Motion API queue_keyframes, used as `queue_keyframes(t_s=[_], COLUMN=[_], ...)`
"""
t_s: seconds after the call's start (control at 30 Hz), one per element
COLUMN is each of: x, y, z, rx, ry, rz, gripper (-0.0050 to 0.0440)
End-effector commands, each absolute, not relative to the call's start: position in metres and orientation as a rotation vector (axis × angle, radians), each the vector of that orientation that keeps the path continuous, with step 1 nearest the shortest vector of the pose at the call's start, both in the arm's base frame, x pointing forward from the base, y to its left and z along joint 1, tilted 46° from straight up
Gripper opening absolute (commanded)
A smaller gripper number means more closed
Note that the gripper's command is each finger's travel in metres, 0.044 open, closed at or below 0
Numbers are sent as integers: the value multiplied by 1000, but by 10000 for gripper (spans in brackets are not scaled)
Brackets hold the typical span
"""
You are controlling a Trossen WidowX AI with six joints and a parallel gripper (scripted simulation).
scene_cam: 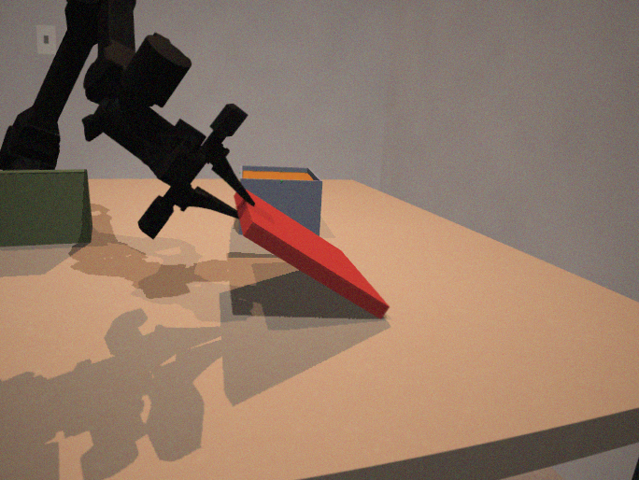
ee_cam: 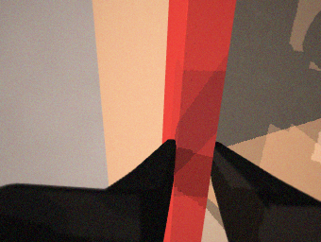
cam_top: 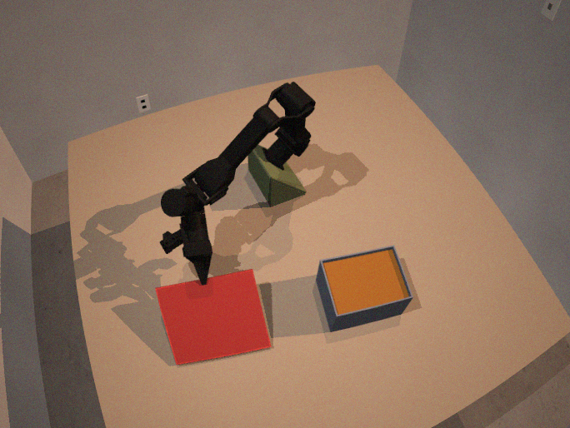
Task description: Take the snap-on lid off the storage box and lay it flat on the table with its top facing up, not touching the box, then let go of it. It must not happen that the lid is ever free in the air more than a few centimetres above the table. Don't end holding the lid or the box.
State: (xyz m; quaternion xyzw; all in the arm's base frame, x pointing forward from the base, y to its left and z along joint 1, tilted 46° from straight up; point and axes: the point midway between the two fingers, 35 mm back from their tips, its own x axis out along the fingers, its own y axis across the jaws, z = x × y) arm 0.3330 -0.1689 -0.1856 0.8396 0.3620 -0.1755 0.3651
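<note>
The red lid (cam_top: 214, 316) (scene_cam: 309, 252) (ee_cam: 200, 61) is off the box. It is tilted: its far edge is raised and its near corner rests on the table. Its top faces up. My gripper (cam_top: 202, 281) (scene_cam: 242, 204) (ee_cam: 192, 147) is shut on the lid's raised far edge. The blue storage box (cam_top: 368, 317) (scene_cam: 289, 204) with its orange inside stands open to the right of the lid, a clear gap between them.
A green wedge block (cam_top: 274, 181) (scene_cam: 44, 206) stands at the arm's base, behind the lid. The table's (cam_top: 437, 193) front edge (scene_cam: 464, 454) lies beyond the lid's low corner.
</note>
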Motion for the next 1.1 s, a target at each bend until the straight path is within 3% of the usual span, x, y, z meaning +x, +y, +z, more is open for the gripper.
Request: queue_keyframes(t_s=[0.0, 1.07], x=[320, 317], y=[-141, -132], z=[-207, -216], rx=[2180, 2180], ry=[1010, 1010], rz=[-497, -497], gripper=[-50, -50])
